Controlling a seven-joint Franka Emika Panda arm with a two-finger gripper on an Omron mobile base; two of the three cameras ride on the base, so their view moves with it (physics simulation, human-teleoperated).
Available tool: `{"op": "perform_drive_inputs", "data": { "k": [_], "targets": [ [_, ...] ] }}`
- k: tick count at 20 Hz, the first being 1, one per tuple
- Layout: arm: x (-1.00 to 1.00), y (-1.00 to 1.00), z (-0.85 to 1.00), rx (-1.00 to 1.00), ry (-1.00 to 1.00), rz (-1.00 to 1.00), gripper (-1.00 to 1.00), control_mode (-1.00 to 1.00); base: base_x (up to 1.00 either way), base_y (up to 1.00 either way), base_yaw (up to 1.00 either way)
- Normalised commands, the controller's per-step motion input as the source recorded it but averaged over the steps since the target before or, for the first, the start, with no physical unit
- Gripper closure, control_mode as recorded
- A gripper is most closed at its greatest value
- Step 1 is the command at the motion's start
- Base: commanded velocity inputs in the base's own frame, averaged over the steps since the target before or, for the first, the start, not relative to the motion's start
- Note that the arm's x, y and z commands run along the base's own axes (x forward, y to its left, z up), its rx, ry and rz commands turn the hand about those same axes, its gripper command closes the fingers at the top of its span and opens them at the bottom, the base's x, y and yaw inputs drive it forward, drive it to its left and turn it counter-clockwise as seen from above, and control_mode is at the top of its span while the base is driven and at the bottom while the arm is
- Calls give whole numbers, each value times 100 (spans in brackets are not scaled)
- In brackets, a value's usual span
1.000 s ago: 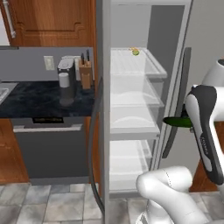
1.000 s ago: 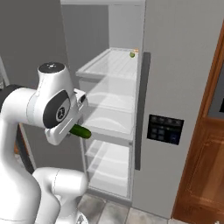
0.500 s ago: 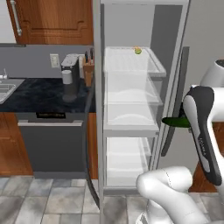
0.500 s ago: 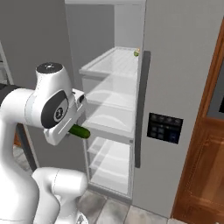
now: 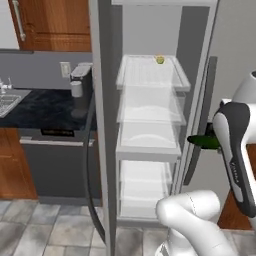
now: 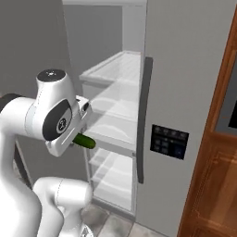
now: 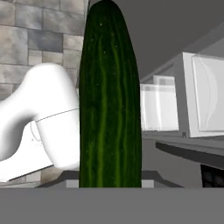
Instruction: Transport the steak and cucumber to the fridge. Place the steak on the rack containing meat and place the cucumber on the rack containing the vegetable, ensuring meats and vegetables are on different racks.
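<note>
Fridge [image 5: 200, 75]: tall, grey-silver, door open, white interior of translucent shelves, standing at 12 o'clock ahead of the arm; long dark handle [image 6: 143, 120] on the closed door.

Counter [image 5: 40, 107]: dark stone top at 9 o'clock of the fridge, grey appliance front beneath, brown wooden cabinets above.

Panel [image 6: 169, 141]: dark control panel on the closed door, at 3 o'clock of the handle.

Cucumber [image 7: 109, 96]: dark green, clenched in the gripper [image 6: 76, 139], pointing crosswise to the hand, toward the fridge; held outside the shelves, level with the middle shelf, at 3 o'clock of the open compartment in the left base view.

Small yellow-green item [image 5: 160, 60]: lay at the back of the top shelf.
</note>
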Motion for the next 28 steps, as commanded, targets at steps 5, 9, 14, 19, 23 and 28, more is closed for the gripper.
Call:
{"op": "perform_drive_inputs", "data": {
  "k": [5,9,14,19,23,28],
  "targets": [
    [0,0,0,0,0,0,100,100,100,-31,18],
    [0,0,0,0,0,0,100,100,100,29,12],
    [0,0,0,0,0,0,100,100,97,21,14],
    [0,0,0,0,0,0,100,100,44,3,16],
    [0,0,0,0,0,0,100,100,9,-18,8],
    [40,-4,0,0,0,0,100,-100,6,-7,1]
  ]
}}
